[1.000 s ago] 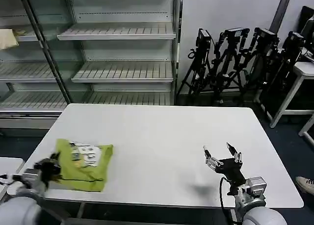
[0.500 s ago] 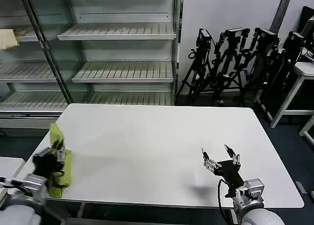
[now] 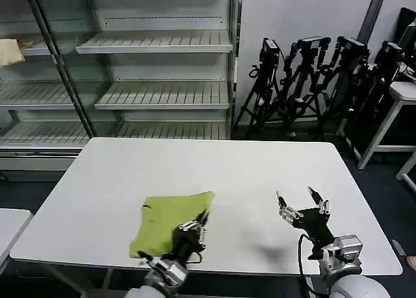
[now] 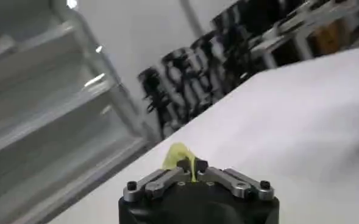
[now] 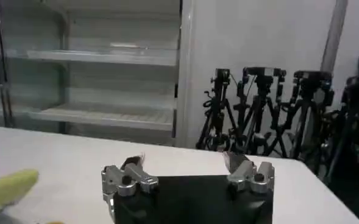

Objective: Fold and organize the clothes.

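The clothes are one lime-green T-shirt, held up by my left gripper over the front middle of the white table. My left gripper is at the shirt's right edge, shut on a pinch of the fabric. In the left wrist view that green fabric pokes up between the closed jaws of the left gripper. My right gripper hovers over the table's front right, open and empty, well apart from the shirt. In the right wrist view, the right gripper stands wide open and the shirt is off to one side.
Empty metal shelving stands behind the table, with a small pale yellow cloth on a shelf at far left. Black tripods stand at the back right, beside another white table.
The shirt has swung from the table's left edge to the front middle, carried by my left gripper moving right. The right gripper has barely shifted.
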{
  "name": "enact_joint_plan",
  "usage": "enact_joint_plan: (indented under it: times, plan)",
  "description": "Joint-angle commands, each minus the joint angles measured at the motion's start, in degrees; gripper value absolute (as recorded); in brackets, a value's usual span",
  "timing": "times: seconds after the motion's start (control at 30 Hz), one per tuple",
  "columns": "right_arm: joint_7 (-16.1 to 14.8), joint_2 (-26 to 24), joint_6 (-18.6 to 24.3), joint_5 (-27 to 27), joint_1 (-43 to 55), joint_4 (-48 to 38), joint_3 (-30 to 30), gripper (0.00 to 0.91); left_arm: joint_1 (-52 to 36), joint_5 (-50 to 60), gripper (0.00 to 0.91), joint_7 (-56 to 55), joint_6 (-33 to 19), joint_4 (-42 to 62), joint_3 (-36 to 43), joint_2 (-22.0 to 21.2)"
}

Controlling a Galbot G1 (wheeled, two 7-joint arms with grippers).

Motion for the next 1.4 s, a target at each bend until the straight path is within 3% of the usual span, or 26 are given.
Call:
enact_joint_plan:
  times: [0.03,0.1,0.17,0.33,0.4,0.43,0.8,0.97,1.13,1.4]
  plan:
    - [-1.8,-0.9,0.8,-1.1,3.0,-1.2,4.2,0.907,-10.8,5.2,0.010,1.2,-4.8,9.2,12.9,-5.1]
    - [-2.0,-0.8,0.3,-0.9,4.5,-1.9,4.3,0.907,-12.1,5.1,0.010,1.0,-4.7,10.3,12.3,-6.1]
    - [-1.8,-0.6,3.3,-0.4,5.8,-3.2,4.1,0.907,-13.0,5.1,0.010,1.1,-4.8,11.1,11.7,-6.7]
    - [-1.8,-0.6,3.4,-0.3,7.1,-4.0,4.2,0.907,-13.6,5.3,0.010,1.3,-5.4,12.1,11.8,-6.2]
    - [-1.8,-0.4,3.4,-0.3,7.3,-4.1,4.2,0.907,-13.4,5.2,0.071,1.3,-5.3,12.5,12.3,-6.5]
    - [-1.8,-0.4,3.4,-0.4,7.5,-4.1,4.3,0.907,-13.3,5.2,0.907,1.1,-5.0,12.5,12.4,-6.7]
    - [-5.1,-2.2,5.0,-1.2,12.2,-10.0,5.7,0.907,-12.4,-19.3,0.907,-2.6,-4.7,6.7,9.0,-6.6]
    - [-6.6,-2.8,6.2,-2.1,12.8,-12.3,5.9,0.907,-12.8,-21.5,0.907,-5.7,-3.7,2.7,-0.4,-4.1]
    - [-7.9,-2.8,7.7,-3.7,13.2,-14.7,5.2,0.907,-10.1,-22.3,0.907,-2.8,-4.4,3.3,-16.5,2.0]
    - [-9.6,-0.9,10.4,-5.6,14.6,-17.6,2.8,0.907,-7.2,-26.2,0.907,-2.2,-8.0,4.9,-23.1,3.6]
